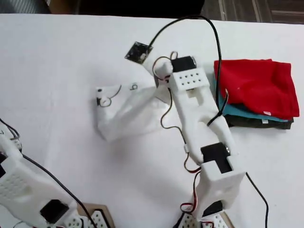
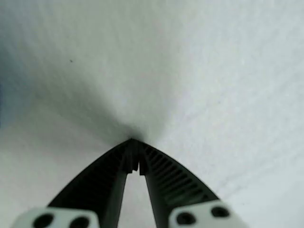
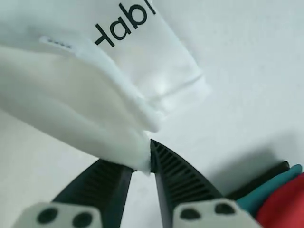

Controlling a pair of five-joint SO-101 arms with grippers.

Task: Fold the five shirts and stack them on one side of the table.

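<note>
Pinching only a thin edge of the white shirt (image 3: 90, 90), the right gripper (image 3: 145, 160) could lose it mid-fold; the left gripper (image 2: 134, 151) sits pressed together, empty.

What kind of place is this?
Probably a robot lab: the right arm holds a white shirt on a table, with folded shirts stacked nearby.

Black lettering (image 3: 124, 23) stands on the white shirt (image 3: 159, 71), cut off at the edge
</note>
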